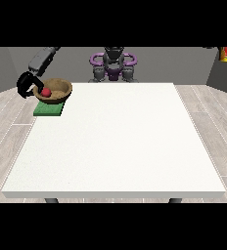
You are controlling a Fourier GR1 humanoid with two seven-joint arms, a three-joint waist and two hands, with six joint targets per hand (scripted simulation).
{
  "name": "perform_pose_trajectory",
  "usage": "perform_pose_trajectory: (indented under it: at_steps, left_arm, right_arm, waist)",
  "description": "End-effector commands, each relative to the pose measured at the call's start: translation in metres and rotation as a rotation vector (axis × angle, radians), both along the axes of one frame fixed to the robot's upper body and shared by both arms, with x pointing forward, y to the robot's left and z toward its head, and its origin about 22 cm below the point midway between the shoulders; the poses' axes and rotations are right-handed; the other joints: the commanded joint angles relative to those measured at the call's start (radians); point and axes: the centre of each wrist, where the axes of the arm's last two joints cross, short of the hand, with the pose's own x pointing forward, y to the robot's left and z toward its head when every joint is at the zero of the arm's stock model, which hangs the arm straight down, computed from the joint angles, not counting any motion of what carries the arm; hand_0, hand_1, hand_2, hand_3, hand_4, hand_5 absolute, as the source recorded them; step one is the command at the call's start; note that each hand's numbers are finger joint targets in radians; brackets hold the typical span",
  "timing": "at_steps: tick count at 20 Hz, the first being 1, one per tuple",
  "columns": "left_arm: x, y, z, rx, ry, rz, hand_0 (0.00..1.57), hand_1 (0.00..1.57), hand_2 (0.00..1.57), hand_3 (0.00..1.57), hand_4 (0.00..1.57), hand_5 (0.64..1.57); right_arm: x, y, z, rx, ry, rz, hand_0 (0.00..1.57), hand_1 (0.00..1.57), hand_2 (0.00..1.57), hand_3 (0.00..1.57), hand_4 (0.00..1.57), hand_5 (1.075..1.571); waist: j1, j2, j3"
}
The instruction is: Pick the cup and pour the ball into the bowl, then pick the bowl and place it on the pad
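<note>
Beside robot hand (26, 84), bowl (56, 91)

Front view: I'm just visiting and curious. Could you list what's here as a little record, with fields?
table: large white table
bowl: brown bowl, held above the green pad, tilted
ball: red ball inside the bowl
pad: green pad near the table's far corner at the view's left
hand at the view's left: black hand curled round the bowl's rim
hand at the view's right: black hand, partly visible by the cup
cup: yellow and red cup, partly visible at the view's top right
</note>
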Motion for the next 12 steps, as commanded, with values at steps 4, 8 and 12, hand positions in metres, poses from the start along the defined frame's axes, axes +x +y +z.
perform_pose_trajectory:
  at_steps: [4,8,12]
  left_arm:
    - [-0.004,-0.002,-0.003,0.008,-0.009,0.008,0.00,0.00,0.00,0.00,1.20,1.558]
    - [-0.006,0.001,0.013,0.021,-0.038,0.025,0.00,0.00,0.00,0.00,1.19,1.561]
    - [-0.004,-0.002,0.012,0.014,-0.025,0.003,0.00,0.00,0.00,0.00,1.20,1.560]
  right_arm:
    - [-0.007,-0.022,0.001,0.111,-0.014,-0.050,1.57,1.57,1.57,0.60,0.99,1.571]
    - [-0.012,-0.030,-0.003,0.064,0.005,-0.132,1.57,1.57,1.57,1.16,0.19,1.557]
    - [-0.008,-0.035,0.011,0.025,-0.037,-0.213,1.55,1.55,1.51,0.93,0.00,1.554]
  waist:
    - [-0.003,-0.017,0.0005]
    - [0.004,0.027,0.0004]
    - [0.016,0.015,0.0008]
